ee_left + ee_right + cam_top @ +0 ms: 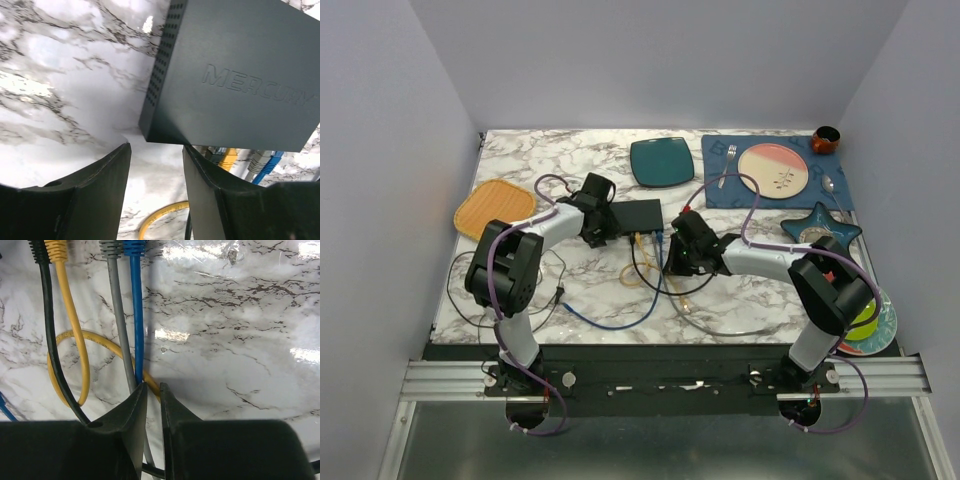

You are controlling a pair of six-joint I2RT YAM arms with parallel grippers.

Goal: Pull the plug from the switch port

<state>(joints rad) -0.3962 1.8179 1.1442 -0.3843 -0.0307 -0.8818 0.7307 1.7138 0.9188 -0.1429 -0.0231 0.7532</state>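
Right end effector (pixel 152 386); plugs (pixel 134 246) half-cropped

Switch (pixel 638 214) 6 o'clock edge blocked: black cable (pixel 50 350), yellow cable (pixel 75 355), grey cable (pixel 119 325), blue cable (pixel 136 315) fan over desk (pixel 570 165). Left hand (pixel 156 152) sits at 9 o'clock, right hand (pixel 152 387) at 5. Bare desk at 12, before teal plate (pixel 662 161).

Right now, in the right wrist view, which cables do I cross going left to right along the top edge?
black cable → yellow cable → grey cable → blue cable
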